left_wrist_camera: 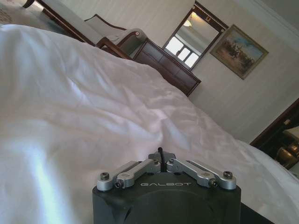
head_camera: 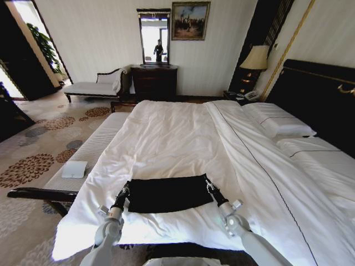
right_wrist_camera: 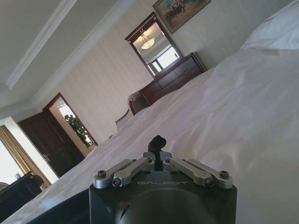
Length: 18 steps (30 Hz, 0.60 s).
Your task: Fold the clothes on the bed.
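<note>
A black T-shirt (head_camera: 167,193) lies on the white sheet near the foot of the large dark-wood bed (head_camera: 166,138), folded into a wide, flat rectangle whose long side runs across the mattress; no lettering shows on the upturned face. The left gripper (head_camera: 125,189) sits at the garment's left end and the right gripper (head_camera: 209,185) at its right end, each arm reaching up from the lower edge of the head view so that the two black fingertips meet the far corners of the cloth. In the left wrist view the left gripper (left_wrist_camera: 160,154) has its linkage drawn in and its fingers pressed together into one thin black tip, apparently pinching the shirt's edge, though the fabric between them is too small to make out. In the right wrist view the right gripper (right_wrist_camera: 158,142) is likewise closed, its dark tips bunched together against what seems to be a fold of the shirt. Beyond the shirt the sheet stretches rumpled toward a white pillow (head_camera: 279,121) by the tall dark headboard (head_camera: 319,100). A white-cushioned bench (head_camera: 89,152) stands beside the bed on the robot's left, with a small white pad (head_camera: 74,169) lying on it, and a dark dresser (head_camera: 153,82) with a mirror (head_camera: 154,37) stands against the far wall.
</note>
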### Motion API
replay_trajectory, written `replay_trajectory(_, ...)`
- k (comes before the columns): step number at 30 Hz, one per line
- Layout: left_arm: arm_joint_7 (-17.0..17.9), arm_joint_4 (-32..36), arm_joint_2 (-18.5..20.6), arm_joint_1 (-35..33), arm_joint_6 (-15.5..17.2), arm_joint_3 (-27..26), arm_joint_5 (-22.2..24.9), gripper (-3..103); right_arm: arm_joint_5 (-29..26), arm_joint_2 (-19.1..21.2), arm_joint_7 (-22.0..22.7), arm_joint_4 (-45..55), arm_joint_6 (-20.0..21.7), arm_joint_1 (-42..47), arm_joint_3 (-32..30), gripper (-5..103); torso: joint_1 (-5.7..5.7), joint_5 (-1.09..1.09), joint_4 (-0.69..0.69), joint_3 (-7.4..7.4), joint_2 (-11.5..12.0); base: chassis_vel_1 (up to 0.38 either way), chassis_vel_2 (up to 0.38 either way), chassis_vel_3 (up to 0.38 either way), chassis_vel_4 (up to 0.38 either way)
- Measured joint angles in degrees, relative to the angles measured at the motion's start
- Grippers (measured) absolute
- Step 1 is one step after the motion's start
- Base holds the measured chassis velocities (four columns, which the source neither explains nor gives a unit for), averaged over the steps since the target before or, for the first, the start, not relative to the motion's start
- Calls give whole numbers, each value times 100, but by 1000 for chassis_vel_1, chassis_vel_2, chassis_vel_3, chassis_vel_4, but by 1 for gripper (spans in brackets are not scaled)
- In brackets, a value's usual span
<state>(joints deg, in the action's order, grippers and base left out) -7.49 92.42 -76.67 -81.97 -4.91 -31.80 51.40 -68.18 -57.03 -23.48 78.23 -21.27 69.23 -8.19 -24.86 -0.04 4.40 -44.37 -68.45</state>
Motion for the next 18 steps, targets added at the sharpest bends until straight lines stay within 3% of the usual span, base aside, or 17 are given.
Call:
replay_trajectory(8,25,-52,-115,-128,-71,-14,-202,1,222,-46,43,-97,20,149,-2,2,0,0,0,-1,1,0,0,0,0)
replay_trajectory(11,237,-23,-198,-103,-112,-14,-383,-2,398,-130,225,-85,2,146,1,2,0,-1,0,-1,1,0,0,0,0)
replay_trajectory(14,337,37,-217,-94,-129,-16,-496,8,466,-151,360,-8,-15,152,-27,-1,-1,0,-1,-1,1,0,0,0,0)
replay_trajectory(15,390,83,-224,-96,-143,-23,-568,8,504,-155,430,40,-32,170,-48,4,-1,-1,-2,-1,1,0,0,0,0)
replay_trajectory(18,543,444,-226,-191,-162,-85,-800,24,673,-144,903,504,-128,435,-236,20,-1,0,0,-1,1,0,0,0,0)
